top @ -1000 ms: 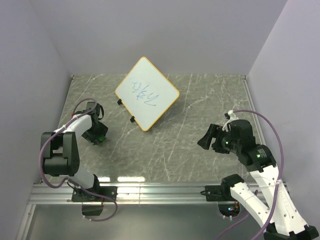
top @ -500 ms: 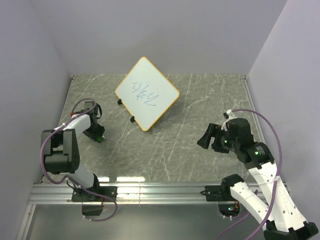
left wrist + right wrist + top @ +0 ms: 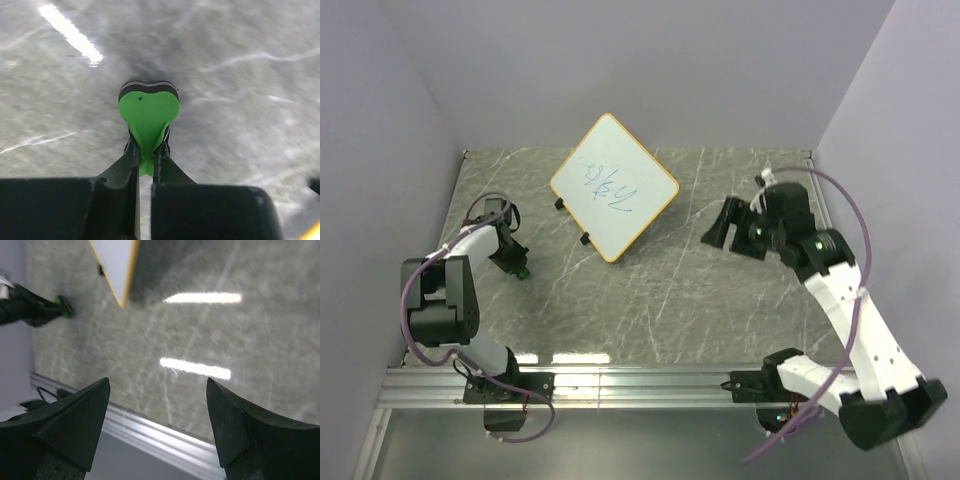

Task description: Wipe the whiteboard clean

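The whiteboard [image 3: 632, 168] stands tilted at the back of the table, a white square with an orange rim and blue scribbles [image 3: 607, 190] on its face. Its lower corner [image 3: 119, 265] shows in the right wrist view. My left gripper [image 3: 519, 264] is low on the table at the left, shut on the small green-and-black eraser [image 3: 148, 106]. The pads [image 3: 131, 150] pinch the eraser's soft green top so that it bulges. My right gripper [image 3: 722, 230] hovers right of the board, open, with nothing between its fingers [image 3: 95, 405].
A grey marble tabletop [image 3: 670, 290] lies between lilac walls. An aluminium rail [image 3: 640, 385] runs along the near edge and also shows in the right wrist view as the rail [image 3: 165, 432]. The left arm with the green eraser [image 3: 61, 301] sits left of the board.
My left gripper has closed onto the eraser. The right arm has swung up and towards the back, closer to the board, with its jaws still wide.
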